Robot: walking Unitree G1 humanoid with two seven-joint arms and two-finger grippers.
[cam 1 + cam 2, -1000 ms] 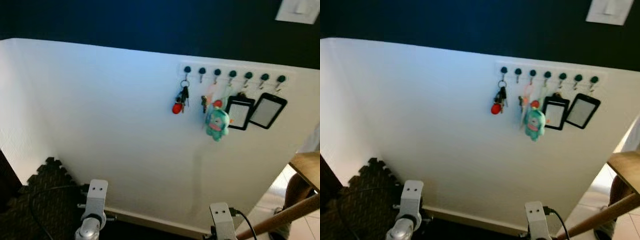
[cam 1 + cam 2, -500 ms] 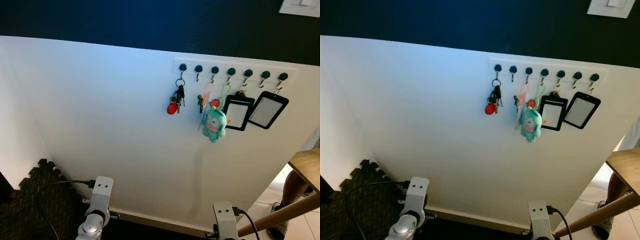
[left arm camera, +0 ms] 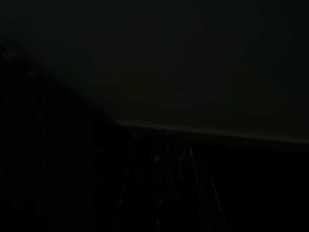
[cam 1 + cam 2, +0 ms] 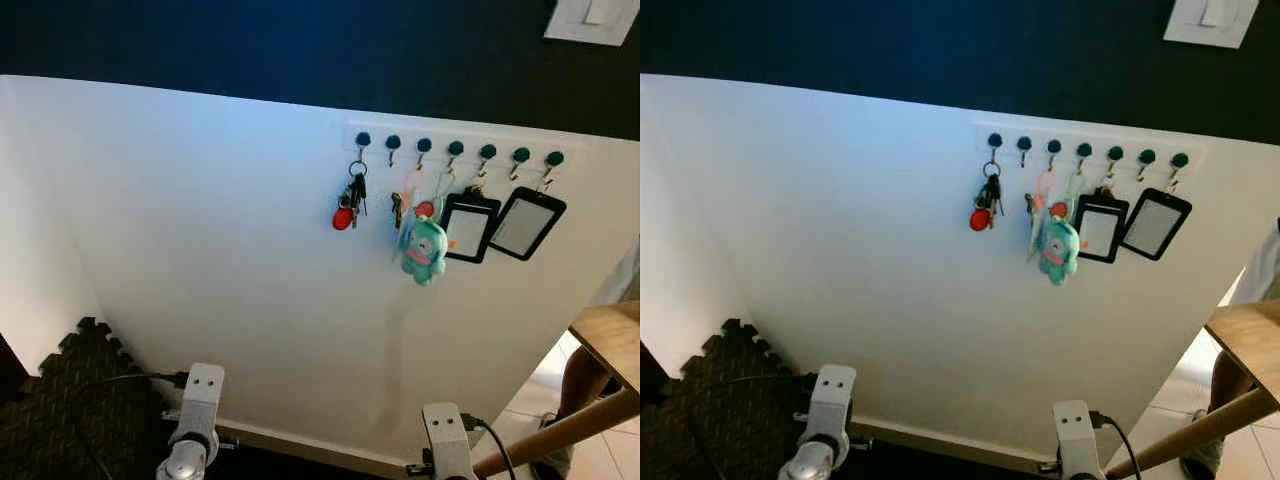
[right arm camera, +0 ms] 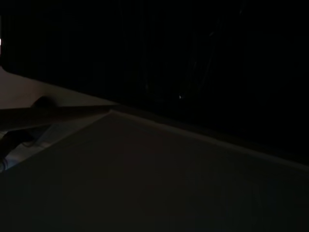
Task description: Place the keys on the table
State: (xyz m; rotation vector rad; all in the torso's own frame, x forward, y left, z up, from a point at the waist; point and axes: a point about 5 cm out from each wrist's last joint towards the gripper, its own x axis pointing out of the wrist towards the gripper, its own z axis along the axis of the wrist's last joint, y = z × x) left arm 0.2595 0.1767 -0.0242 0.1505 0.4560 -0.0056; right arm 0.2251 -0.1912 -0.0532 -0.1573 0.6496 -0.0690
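A bunch of keys with a red fob (image 4: pixel 349 200) hangs from the leftmost hook of a white hook rack (image 4: pixel 455 148) on the white wall. Beside it hang a smaller key (image 4: pixel 397 207) and a teal plush toy (image 4: pixel 422 248). The corner of a wooden table (image 4: pixel 610 335) juts in at the right edge, well below the rack. My left arm (image 4: pixel 196 420) and right arm (image 4: pixel 445 445) hang idle at the bottom of the head views, far below the keys. Both wrist views are nearly black, with a baseboard line (image 3: pixel 203 129) made out in each.
Two black badge holders (image 4: pixel 465 228) (image 4: pixel 527 223) hang on the right-hand hooks. A dark foam mat (image 4: pixel 70 390) covers the floor at lower left. The table's slanted wooden leg (image 4: pixel 560 430) crosses the lower right, over pale tiles. A light switch (image 4: pixel 590 20) sits on the dark upper wall.
The picture has shifted slightly and sharpened as the camera moved. The keys, the rack and both arms stay as they were.
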